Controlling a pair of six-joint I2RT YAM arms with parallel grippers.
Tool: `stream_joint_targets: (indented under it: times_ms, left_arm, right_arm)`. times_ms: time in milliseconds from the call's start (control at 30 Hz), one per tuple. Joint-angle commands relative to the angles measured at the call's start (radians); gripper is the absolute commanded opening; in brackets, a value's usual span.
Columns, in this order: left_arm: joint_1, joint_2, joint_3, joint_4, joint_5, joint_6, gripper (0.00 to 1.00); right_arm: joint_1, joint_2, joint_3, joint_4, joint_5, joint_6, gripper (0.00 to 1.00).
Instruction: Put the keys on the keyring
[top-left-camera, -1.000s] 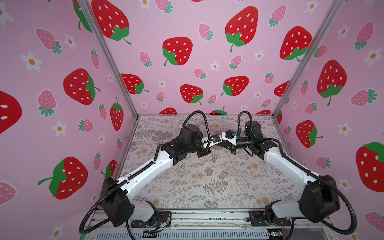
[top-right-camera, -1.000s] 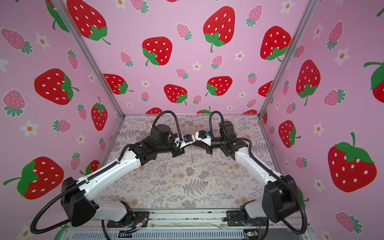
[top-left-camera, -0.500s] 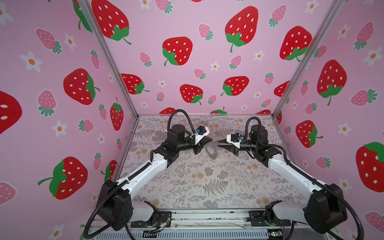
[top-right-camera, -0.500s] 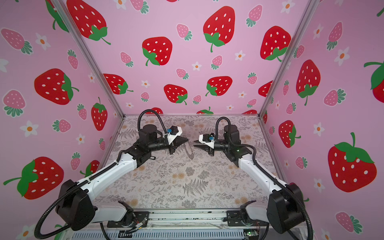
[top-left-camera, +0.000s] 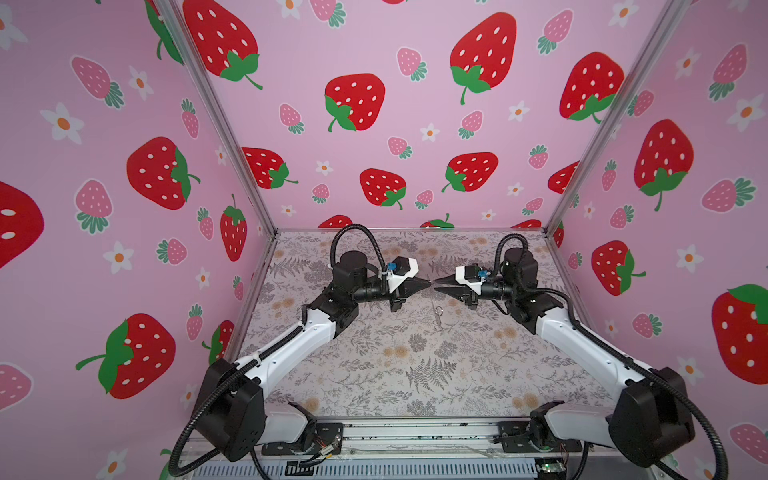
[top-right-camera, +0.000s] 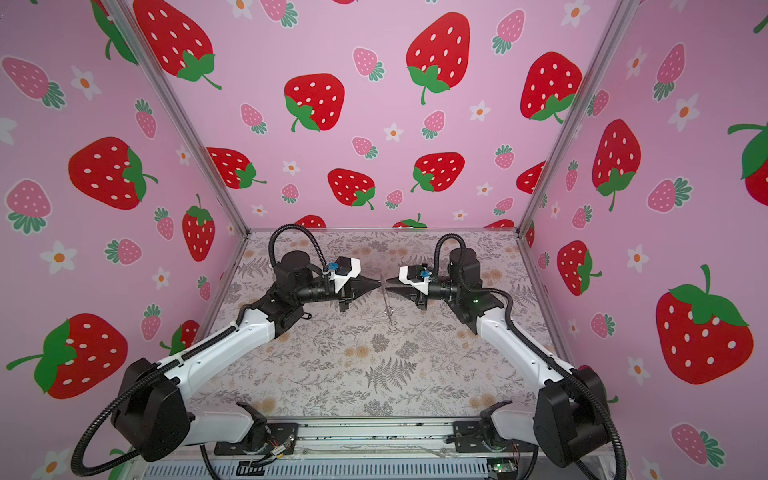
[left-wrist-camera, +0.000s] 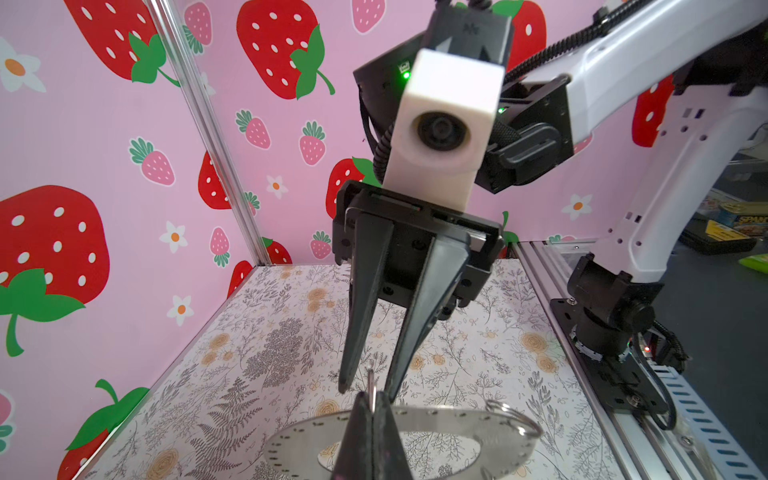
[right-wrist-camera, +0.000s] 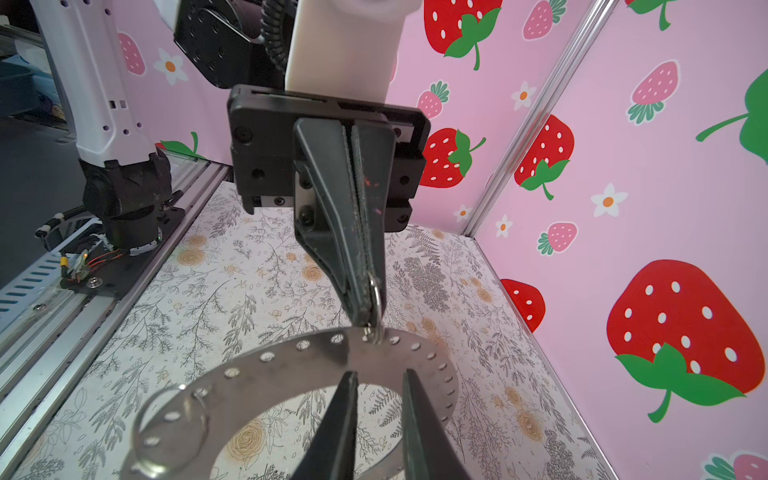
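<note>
In both top views the left gripper (top-left-camera: 428, 284) and right gripper (top-left-camera: 436, 285) meet tip to tip above the worktop (top-left-camera: 374, 374), with the keyring (top-right-camera: 388, 305) hanging edge-on between them. Left wrist: left jaws clamped on the keyring's wire loop (left-wrist-camera: 371, 382). Right wrist: right jaws apart, tips just beside the ring's band.

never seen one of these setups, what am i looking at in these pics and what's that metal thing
Two white-and-black robot arms work over a floral-patterned tabletop inside a strawberry-papered booth. The two wide pictures come from two cameras above; the two close-ups come from cameras on the arms' wrists. The left gripper is pinched shut on a small wire loop fixed to a flat grey metal ring with small edge holes, the keyring, which dangles under the tips. The right gripper faces it, jaws slightly apart, holding nothing. No keys show anywhere.
</note>
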Motion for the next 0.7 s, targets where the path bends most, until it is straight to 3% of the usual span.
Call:
stream_joint_targets:
  times_ms: [0, 300, 667]
  left_arm:
    - [-0.003, -0.01, -0.001, 0.032, 0.049, 0.029, 0.0]
    - [-0.013, 0.001, 0.008, 0.019, 0.046, 0.051, 0.0]
    - [-0.018, -0.002, 0.013, 0.012, 0.052, 0.062, 0.0]
  right_arm:
    - [-0.003, -0.013, 0.022, 0.045, -0.048, 0.02, 0.21]
    - [-0.001, 0.01, 0.027, 0.083, -0.148, 0.063, 0.19]
    - [0.003, 0.023, 0.031, 0.075, -0.141, 0.058, 0.14]
